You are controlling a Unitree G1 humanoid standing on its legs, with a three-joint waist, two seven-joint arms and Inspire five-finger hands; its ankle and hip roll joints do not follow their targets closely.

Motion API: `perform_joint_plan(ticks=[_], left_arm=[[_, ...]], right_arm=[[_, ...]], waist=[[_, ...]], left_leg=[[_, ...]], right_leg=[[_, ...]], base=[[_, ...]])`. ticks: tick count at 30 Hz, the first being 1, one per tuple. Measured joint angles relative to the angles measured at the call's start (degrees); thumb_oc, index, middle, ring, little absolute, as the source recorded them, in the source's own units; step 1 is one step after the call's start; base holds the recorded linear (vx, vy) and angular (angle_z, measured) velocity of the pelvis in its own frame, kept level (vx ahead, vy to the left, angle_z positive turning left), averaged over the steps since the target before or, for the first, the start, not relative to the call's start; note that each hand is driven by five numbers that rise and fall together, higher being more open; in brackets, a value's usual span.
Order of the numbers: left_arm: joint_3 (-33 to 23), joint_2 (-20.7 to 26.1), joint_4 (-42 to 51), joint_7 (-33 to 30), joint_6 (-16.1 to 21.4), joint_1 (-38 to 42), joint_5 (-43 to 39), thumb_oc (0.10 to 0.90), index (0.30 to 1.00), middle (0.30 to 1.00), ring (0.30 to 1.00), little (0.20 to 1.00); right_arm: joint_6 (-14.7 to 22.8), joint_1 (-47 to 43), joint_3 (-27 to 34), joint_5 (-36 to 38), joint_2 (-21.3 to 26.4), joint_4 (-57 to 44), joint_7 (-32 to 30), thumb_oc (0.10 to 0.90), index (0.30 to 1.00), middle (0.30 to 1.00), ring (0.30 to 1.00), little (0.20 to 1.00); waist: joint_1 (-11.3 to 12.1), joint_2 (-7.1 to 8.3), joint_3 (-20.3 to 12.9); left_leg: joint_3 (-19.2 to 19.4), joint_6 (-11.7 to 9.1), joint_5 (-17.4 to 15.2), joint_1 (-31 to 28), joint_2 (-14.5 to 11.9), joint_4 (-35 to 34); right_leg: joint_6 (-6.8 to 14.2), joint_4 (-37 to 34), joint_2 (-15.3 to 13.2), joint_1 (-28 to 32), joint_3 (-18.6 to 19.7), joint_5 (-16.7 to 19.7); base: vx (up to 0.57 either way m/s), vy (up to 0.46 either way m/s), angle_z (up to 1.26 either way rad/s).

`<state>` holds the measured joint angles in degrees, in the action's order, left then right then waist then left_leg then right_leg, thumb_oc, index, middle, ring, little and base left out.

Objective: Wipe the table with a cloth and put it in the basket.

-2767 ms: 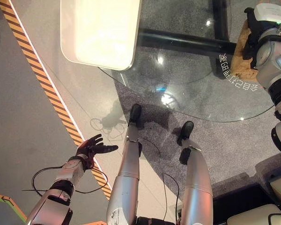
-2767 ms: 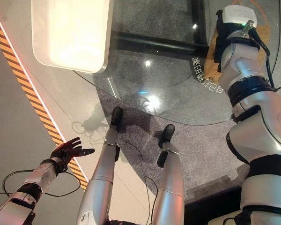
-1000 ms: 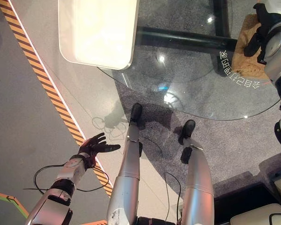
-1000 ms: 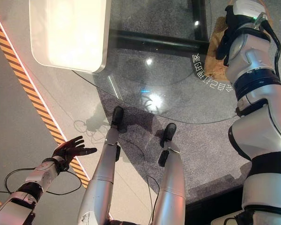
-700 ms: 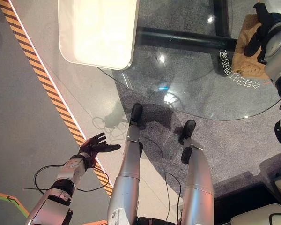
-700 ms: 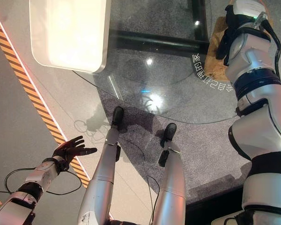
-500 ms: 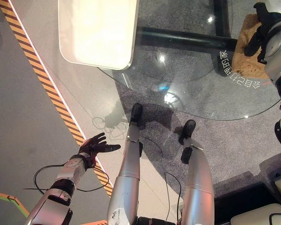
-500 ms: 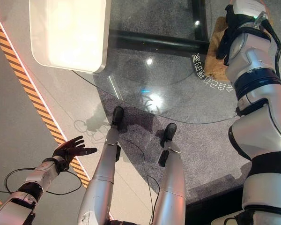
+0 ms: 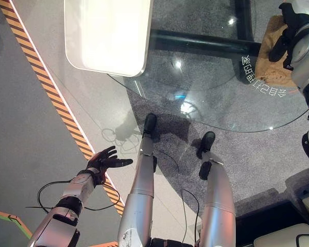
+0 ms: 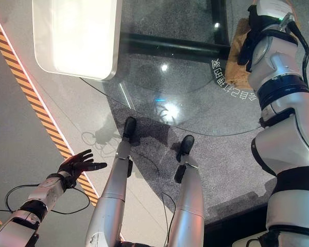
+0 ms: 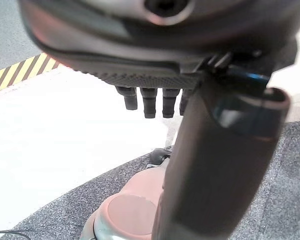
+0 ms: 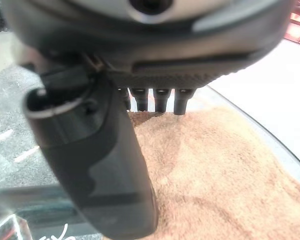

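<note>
Nearest the robot, low at its left side and well away from the work, the left hand (image 9: 107,160) hangs over the floor with fingers spread and relaxed, holding nothing. Farther out, the round glass table (image 9: 195,87) spans the view. At its far right edge lies the tan cloth (image 9: 276,62), with the right hand (image 12: 140,95) tilted over it, palm raised, fingers straight, apparently not gripping. To wipe well, the palm should keep even downward pressure while sweeping the cloth across the glass, without letting it bunch or slide off the rim.
</note>
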<state>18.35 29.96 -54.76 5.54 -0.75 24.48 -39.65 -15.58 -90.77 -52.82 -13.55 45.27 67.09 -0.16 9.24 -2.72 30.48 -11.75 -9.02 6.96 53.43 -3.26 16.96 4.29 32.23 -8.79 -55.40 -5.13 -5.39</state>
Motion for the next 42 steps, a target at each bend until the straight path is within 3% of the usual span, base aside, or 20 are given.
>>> perform_joint_plan(ticks=[42], left_arm=[[0.0,0.1,0.3,0.2,-0.1,0.0,0.0,0.8,0.9,0.9,0.9,0.9]], right_arm=[[-0.2,-0.7,0.0,-0.2,0.4,0.0,-0.9,0.1,0.3,0.3,0.3,0.2]], waist=[[0.0,0.0,0.0]], left_leg=[[0.0,0.0,0.0,0.0,0.0,-0.1]], right_leg=[[0.0,-0.2,0.0,0.1,0.0,0.0]], base=[[0.0,0.0,0.0]])
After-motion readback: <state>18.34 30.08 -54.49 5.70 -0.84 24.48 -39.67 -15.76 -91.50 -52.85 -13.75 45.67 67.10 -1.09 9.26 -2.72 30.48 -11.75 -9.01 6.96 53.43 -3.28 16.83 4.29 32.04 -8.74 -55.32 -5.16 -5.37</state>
